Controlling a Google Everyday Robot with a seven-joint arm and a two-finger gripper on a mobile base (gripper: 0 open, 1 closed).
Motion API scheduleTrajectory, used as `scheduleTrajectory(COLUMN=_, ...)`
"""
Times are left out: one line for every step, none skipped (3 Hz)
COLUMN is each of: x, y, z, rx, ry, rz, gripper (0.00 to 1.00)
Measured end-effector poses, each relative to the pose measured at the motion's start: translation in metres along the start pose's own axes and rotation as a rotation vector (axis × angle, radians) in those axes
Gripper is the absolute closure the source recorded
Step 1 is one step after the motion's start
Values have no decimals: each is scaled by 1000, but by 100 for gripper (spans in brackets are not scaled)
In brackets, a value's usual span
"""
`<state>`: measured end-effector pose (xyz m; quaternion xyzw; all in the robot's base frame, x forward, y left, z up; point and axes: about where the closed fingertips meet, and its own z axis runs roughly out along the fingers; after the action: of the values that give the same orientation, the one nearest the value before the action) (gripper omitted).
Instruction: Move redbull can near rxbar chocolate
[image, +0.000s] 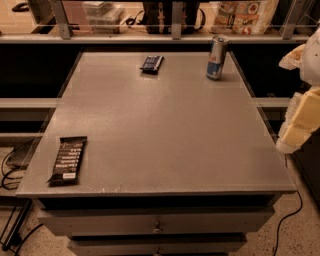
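The redbull can (216, 57) stands upright near the far right corner of the grey table (165, 125). The rxbar chocolate (68, 160) lies flat at the near left corner, long and black with white text. My gripper (299, 121) hangs at the right edge of the view, just off the table's right side. It is well below and to the right of the can and touches nothing. The can and the rxbar chocolate are far apart, at opposite corners.
A smaller dark wrapped bar (151, 63) lies near the far edge, left of the can. A shelf with a railing (172, 35) and snack bags (245, 15) runs behind the table. Drawers (157, 225) sit under the front edge. Cables (10, 170) lie on the floor at left.
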<state>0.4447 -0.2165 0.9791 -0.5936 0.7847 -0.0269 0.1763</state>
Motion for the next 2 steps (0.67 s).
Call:
scheduleTrajectory(x=-7, y=-17, z=6, rx=14, ry=-77, rz=64, gripper=0)
scheduleTrajectory(x=-13, y=-42, z=18, rx=29, ry=-172, rz=144, gripper=0)
